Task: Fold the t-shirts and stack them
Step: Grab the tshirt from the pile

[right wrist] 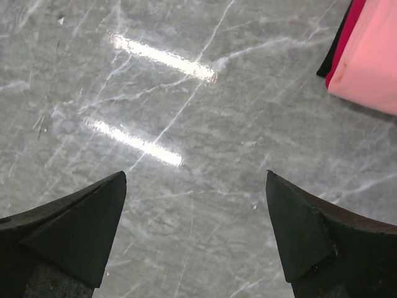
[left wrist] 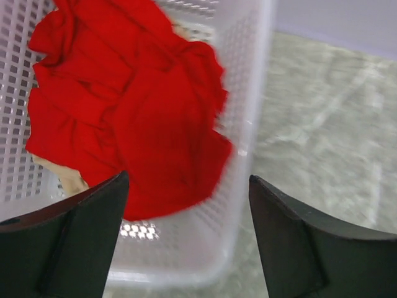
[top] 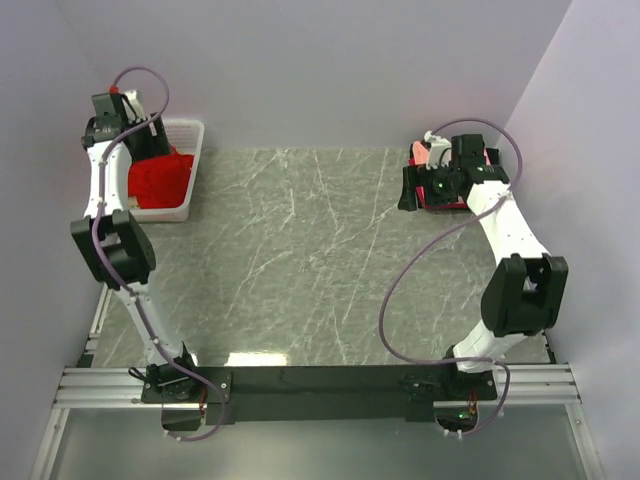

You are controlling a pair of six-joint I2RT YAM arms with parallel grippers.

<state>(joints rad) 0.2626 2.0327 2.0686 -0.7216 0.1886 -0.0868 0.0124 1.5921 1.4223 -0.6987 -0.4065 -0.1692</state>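
Note:
A bright red t-shirt (top: 160,180) lies crumpled in the white mesh basket (top: 190,150) at the back left. The left wrist view shows the red shirt (left wrist: 130,105) with a bit of tan cloth (left wrist: 71,180) under it. My left gripper (left wrist: 189,180) is open and empty, above the basket's right side. A folded stack with a salmon-pink shirt (right wrist: 372,56) on top, over dark red and black ones, lies at the back right (top: 420,155). My right gripper (right wrist: 195,177) is open and empty over bare table, beside the stack.
The grey marble table (top: 300,260) lies between the basket and the stack. Purple walls close the back and both sides. The arms' bases sit on a black rail (top: 320,385) at the near edge.

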